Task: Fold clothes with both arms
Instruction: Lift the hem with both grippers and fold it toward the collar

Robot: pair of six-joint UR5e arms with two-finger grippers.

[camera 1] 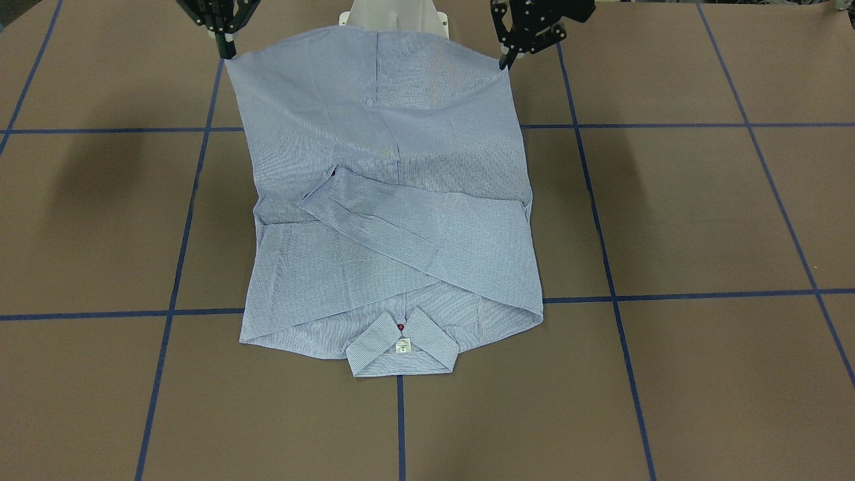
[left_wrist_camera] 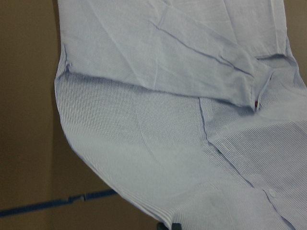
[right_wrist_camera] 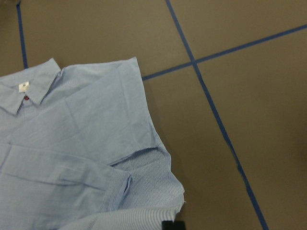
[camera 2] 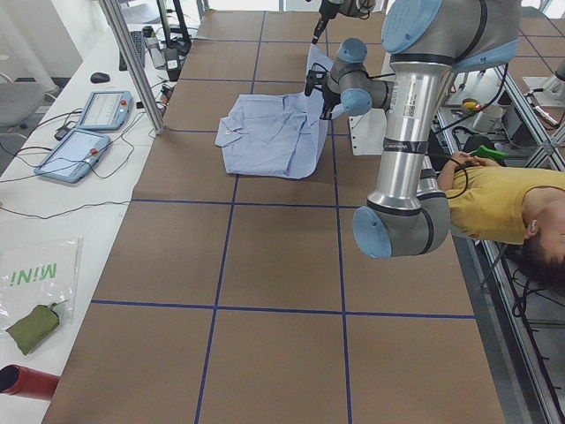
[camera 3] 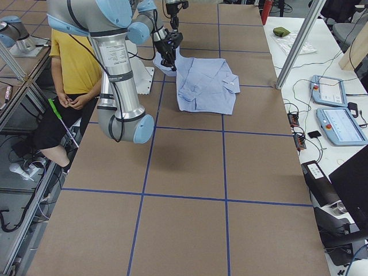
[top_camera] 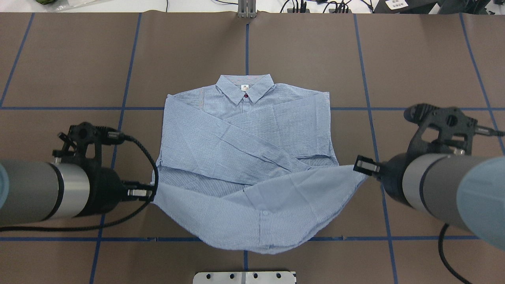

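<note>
**Shirt hem pinched at both corners, sagging between the arms**

The shirt [top_camera: 244,157] lies front-up in the middle of the table [top_camera: 315,59]. Its collar [top_camera: 244,88] is on the side far from the robot, and both sleeves [top_camera: 221,138] are crossed over the chest. The hem [top_camera: 260,232] is raised on the robot's side. The left gripper [top_camera: 151,194] is clamped on one hem corner and the right gripper [top_camera: 357,164] on the other. The cloth between them hangs in a deep belly.

The fabric looks thin, light and quite limp, with no stiffness to hold a line, so it will droop wherever it is unsupported. A light pinch should carry it. The two corners seem the right hold, since they let the arms stretch the hem straight. Pulling apart too hard could tug a corner free, while too little tension leaves the belly to drag and wrinkle. The loose sleeves may shift if the hem brushes across them on its way toward the collar.

In the side views a person in a yellow top [camera 2: 494,199] sits beside the robot's base.
</note>
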